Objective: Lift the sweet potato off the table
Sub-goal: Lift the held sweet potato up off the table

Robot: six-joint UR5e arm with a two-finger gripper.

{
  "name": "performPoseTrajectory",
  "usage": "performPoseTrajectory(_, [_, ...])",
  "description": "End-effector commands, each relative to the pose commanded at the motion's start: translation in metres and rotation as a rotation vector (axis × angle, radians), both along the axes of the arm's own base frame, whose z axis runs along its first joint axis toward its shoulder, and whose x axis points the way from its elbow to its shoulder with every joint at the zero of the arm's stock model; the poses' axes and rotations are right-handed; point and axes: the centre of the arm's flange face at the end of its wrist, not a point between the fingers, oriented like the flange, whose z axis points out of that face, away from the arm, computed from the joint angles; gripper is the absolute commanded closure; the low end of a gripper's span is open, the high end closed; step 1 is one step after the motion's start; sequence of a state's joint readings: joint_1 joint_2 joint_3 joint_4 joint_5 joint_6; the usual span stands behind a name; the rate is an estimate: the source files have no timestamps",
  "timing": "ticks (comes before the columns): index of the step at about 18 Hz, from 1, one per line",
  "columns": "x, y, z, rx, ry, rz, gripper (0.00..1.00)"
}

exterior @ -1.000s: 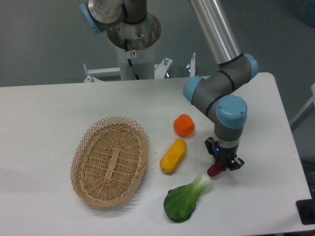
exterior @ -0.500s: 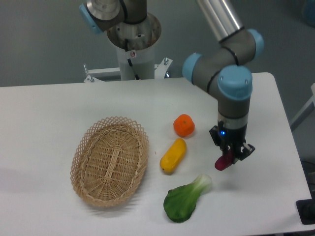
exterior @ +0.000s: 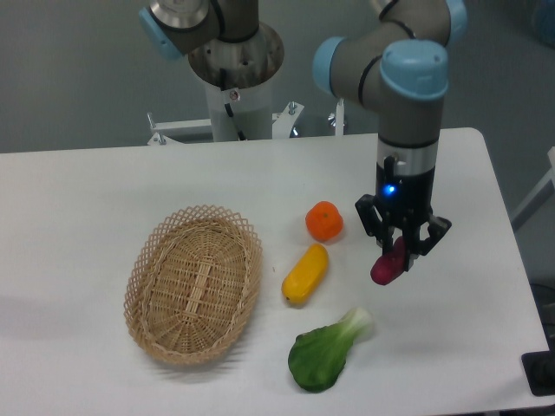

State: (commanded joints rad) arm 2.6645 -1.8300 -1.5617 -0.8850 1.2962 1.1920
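Claw [exterior: 401, 252] clamped on sweet potato [exterior: 389, 264], fingers pinching upper end, tuber hanging tilted below. Sweet potato clear of worktop [exterior: 104, 199], held in air above right part of white surface. Just left: round orange fruit [exterior: 323, 220]; below it, oblong yellow vegetable [exterior: 305, 273]. Green leafy vegetable [exterior: 328, 348] lies near front edge, below claw. Oval wicker basket [exterior: 194, 283] sits well apart on left.
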Motion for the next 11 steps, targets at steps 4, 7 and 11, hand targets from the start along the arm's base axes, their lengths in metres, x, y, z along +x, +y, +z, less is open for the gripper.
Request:
performPoseTrajectory(4, [-0.0023,-0.0008,0.0048,0.002,-0.001,0.004,0.77])
performPoseTrajectory(7, [-0.0023,-0.0008,0.0048,0.002,-0.001,0.004,0.77])
performPoseTrajectory(11, [-0.0023,-0.0008,0.0048,0.002,-0.001,0.004,0.77])
